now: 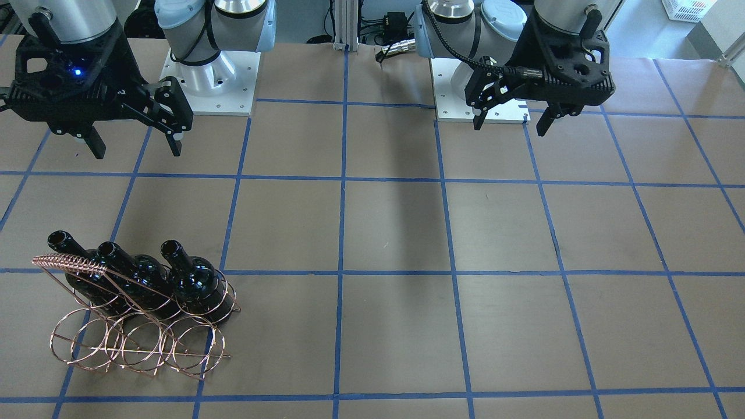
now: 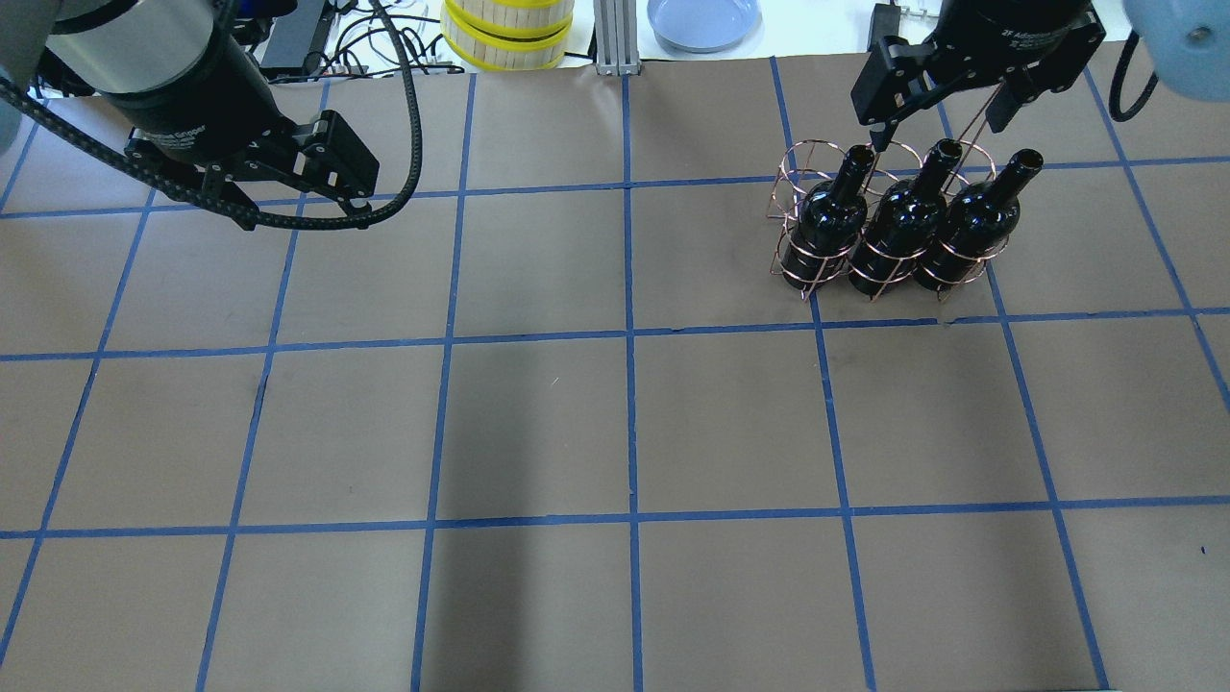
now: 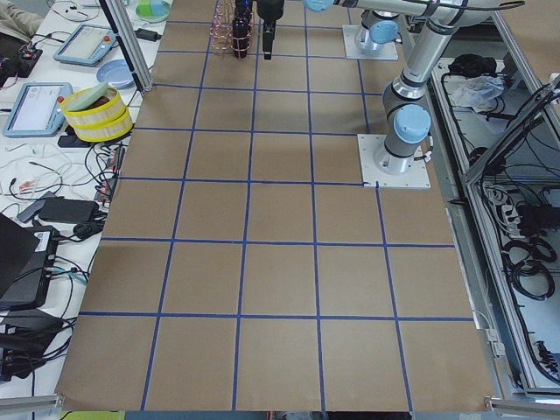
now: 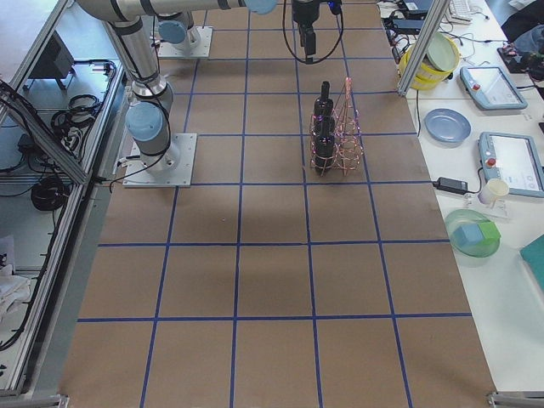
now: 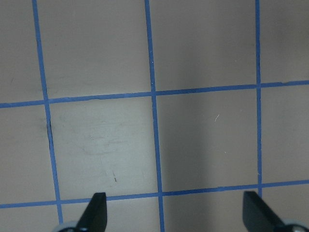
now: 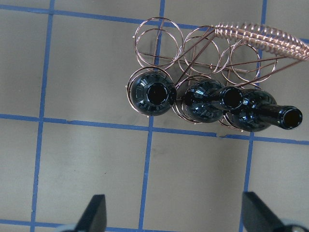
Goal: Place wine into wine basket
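Three glossy black wine bottles (image 2: 898,226) stand side by side in the rose-gold wire wine basket (image 2: 798,173), at the table's far right in the overhead view. They fill the ring row nearer the robot; the far row is bare. The right wrist view looks down on the bottles (image 6: 152,94), the basket (image 6: 159,38) and its coiled handle (image 6: 260,36). My right gripper (image 2: 934,120) hangs open and empty above the basket, touching nothing. My left gripper (image 2: 298,207) is open and empty, high over the left of the table. The front view shows the bottles (image 1: 195,279) and basket (image 1: 139,343).
Brown paper with blue tape lines covers the table (image 2: 625,423). Yellow-rimmed round boxes (image 2: 507,34) and a blue plate (image 2: 703,19) sit past the far edge. The two arm bases (image 1: 212,81) (image 1: 480,87) stand at the robot's side.
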`<state>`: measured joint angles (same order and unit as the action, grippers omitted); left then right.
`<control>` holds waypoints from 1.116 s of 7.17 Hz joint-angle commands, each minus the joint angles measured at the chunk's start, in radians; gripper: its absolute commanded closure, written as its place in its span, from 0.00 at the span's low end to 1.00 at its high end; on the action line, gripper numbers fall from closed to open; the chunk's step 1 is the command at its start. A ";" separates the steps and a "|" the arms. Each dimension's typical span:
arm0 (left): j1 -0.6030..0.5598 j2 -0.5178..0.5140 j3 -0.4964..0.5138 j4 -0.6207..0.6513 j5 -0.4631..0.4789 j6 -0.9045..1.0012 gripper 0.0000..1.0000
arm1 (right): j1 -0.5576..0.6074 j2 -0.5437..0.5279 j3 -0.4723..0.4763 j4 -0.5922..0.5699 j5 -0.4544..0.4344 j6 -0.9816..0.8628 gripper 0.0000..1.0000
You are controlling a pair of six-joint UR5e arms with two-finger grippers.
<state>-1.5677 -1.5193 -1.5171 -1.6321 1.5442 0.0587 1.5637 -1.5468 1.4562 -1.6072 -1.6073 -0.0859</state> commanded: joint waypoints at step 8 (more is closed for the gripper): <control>0.000 0.001 0.000 0.000 0.001 0.001 0.00 | 0.002 -0.007 0.007 0.035 0.036 0.086 0.00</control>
